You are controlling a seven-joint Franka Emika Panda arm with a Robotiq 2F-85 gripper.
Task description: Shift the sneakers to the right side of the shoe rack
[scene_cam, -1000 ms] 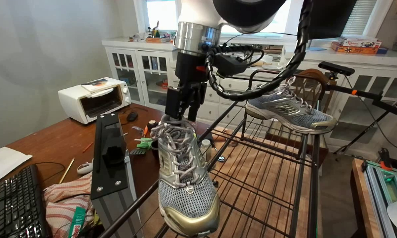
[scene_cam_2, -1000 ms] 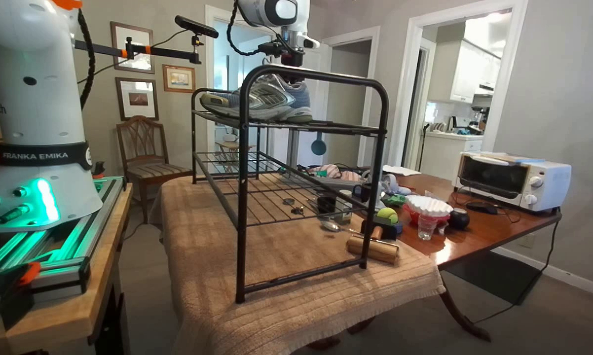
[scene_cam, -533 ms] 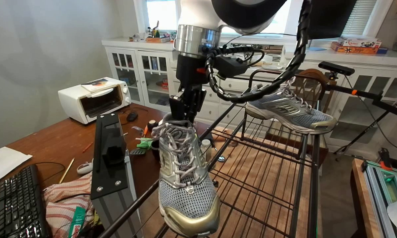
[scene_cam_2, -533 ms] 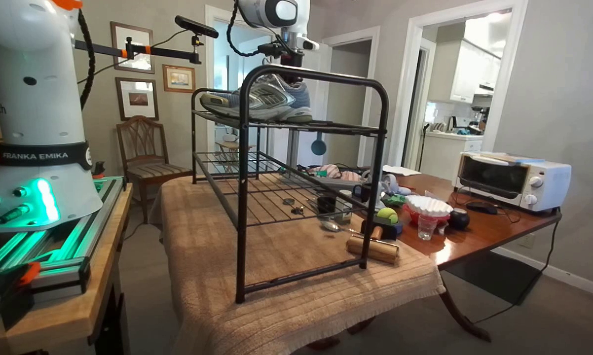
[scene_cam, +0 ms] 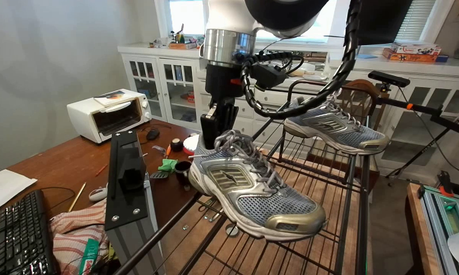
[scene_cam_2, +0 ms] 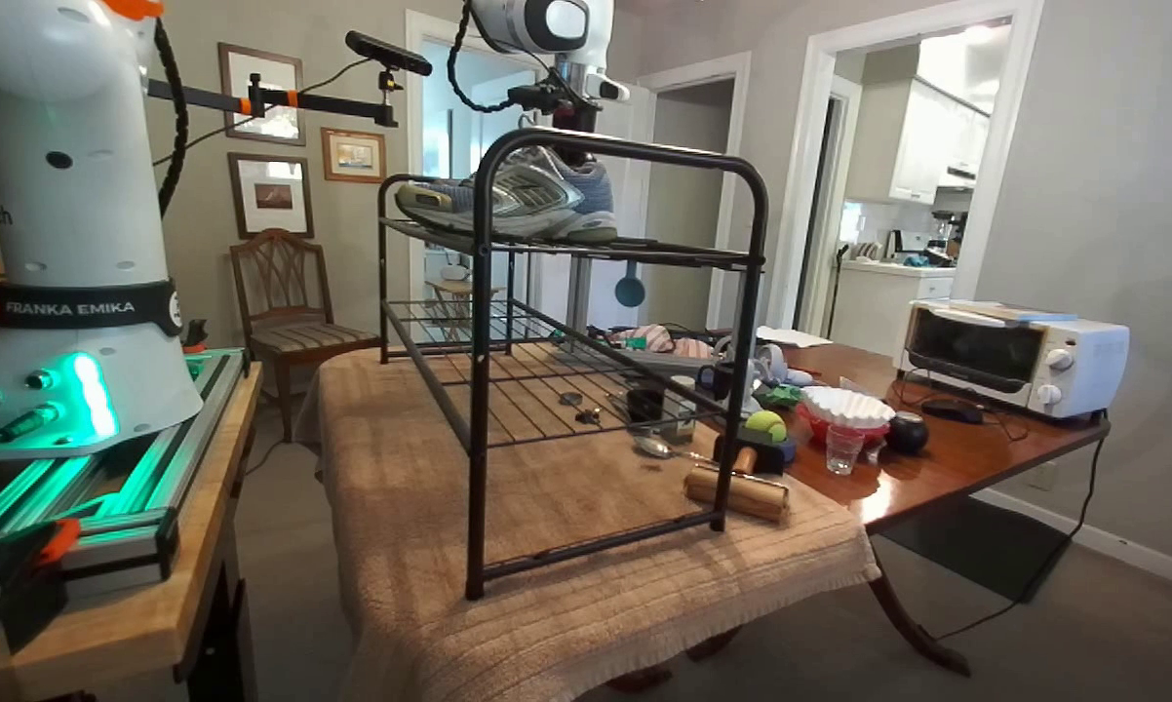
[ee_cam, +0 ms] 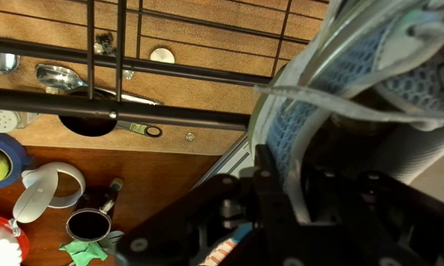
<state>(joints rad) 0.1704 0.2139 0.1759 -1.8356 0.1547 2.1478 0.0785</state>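
A silver-grey sneaker (scene_cam: 248,187) points its metallic toe to the lower right over the top shelf of the shoe rack (scene_cam: 346,229). My gripper (scene_cam: 211,144) is shut on the heel of this near sneaker. In the wrist view one finger (ee_cam: 266,162) presses on the outside of the heel collar; the opposite finger is down inside the shoe, its tip lost in shadow. Whether the sole touches the wires, I cannot tell. The second sneaker (scene_cam: 332,126) rests at the rack's far end and shows as the front sneaker (scene_cam_2: 518,200) in an exterior view, hiding most of the held one.
A metal post with a black top (scene_cam: 126,179) stands beside the rack, close to the held heel. The rack's curved end bar (scene_cam_2: 625,146) rises above the shelf. On the table are a mug (ee_cam: 89,221), a toaster oven (scene_cam_2: 1020,356) and a keyboard (scene_cam: 21,233).
The jaws have closed on the near sneaker's heel. That sneaker has turned, its toe swinging right in the exterior view, and its side now shows. The far sneaker has not moved.
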